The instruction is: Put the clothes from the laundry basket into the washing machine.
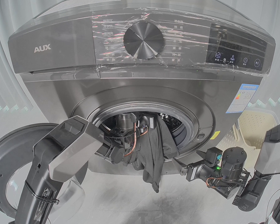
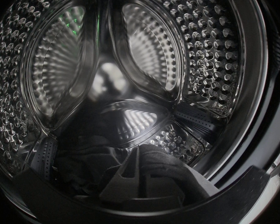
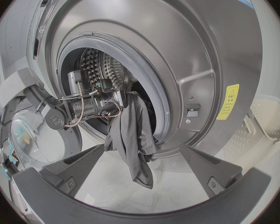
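Loading seems in hand; the left gripper (image 2: 132, 168), inside the drum (image 2: 208, 47) of the washing machine (image 1: 177, 87), is clamped on the dark garment (image 1: 152, 153), whose tail drapes over the opening's lower rim; the right gripper (image 1: 182, 168) sits spread, empty, beside it; next, the tail needs carrying deeper.

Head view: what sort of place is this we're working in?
Likely a laundry area: a front-loading washing machine, a dark garment hanging from its open mouth, and a perforated laundry basket beside it.
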Robot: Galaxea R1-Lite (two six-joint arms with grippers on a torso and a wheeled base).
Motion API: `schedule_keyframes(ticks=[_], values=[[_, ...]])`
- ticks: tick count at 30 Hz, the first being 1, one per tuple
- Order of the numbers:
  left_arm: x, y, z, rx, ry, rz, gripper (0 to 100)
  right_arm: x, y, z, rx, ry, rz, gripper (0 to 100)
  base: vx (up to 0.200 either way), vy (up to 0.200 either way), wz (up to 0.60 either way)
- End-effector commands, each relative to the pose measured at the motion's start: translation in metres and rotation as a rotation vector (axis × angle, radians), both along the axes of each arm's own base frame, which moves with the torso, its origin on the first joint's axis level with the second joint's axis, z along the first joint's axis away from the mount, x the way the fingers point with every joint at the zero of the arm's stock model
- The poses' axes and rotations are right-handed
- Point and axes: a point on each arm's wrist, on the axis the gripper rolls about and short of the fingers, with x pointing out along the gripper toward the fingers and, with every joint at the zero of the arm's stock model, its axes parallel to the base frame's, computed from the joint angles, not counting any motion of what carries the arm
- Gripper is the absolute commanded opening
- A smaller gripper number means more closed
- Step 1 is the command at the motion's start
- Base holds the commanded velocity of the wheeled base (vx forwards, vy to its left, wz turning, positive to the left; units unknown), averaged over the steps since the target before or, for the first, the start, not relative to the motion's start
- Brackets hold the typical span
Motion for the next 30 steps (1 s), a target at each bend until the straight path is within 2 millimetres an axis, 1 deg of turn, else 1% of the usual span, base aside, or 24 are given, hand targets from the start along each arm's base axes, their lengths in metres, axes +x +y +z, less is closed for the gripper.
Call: schedule_keyframes(ticks=[1,5,8,12,19,20,23,25,26,28,29,30], values=[[0.012,-0.002,-0.011,-0.003,-0.007,0.044,0,0.000,0.000,0.000,-0.001,0.001,0.000,100,0.000,0.000,0.00],[0.029,0.002,-0.006,-0.031,-0.048,0.124,0,0.000,0.000,0.000,0.001,0.002,0.000,100,0.000,0.000,0.00],[0.037,0.006,-0.001,-0.047,-0.072,0.159,0,0.000,0.000,0.000,-0.001,0.001,0.000,100,0.000,0.000,0.00],[0.037,0.009,0.001,-0.045,-0.070,0.164,0,0.000,0.000,-0.001,0.000,0.003,0.000,100,0.000,0.000,0.00],[0.034,0.005,-0.003,-0.039,-0.059,0.153,0,0.000,0.000,-0.002,-0.002,0.005,0.000,100,0.000,0.000,0.00],[0.033,0.005,-0.005,-0.037,-0.054,0.152,100,0.000,0.000,-0.001,-0.001,0.004,0.000,100,0.000,0.000,0.00],[0.025,0.001,-0.007,-0.022,-0.029,0.138,100,0.000,0.000,-0.001,-0.001,0.004,0.000,100,0.000,0.000,0.00],[0.016,0.001,-0.006,-0.002,-0.003,0.121,100,0.000,0.000,-0.001,-0.001,0.004,0.000,100,0.000,0.000,0.00],[0.014,0.001,-0.004,-0.001,-0.002,0.118,100,0.000,0.000,-0.001,-0.001,0.004,0.000,100,0.000,0.000,0.00],[0.000,-0.002,-0.003,0.030,0.040,0.084,100,0.000,0.000,-0.001,-0.001,0.004,0.000,100,0.000,0.000,0.00],[-0.002,-0.003,-0.003,0.036,0.048,0.076,100,0.000,0.000,-0.001,0.000,0.003,0.000,100,0.000,0.000,0.00],[-0.009,-0.003,-0.001,0.050,0.069,0.052,100,0.000,0.000,-0.001,-0.001,0.004,0.000,100,0.000,0.000,0.00]])
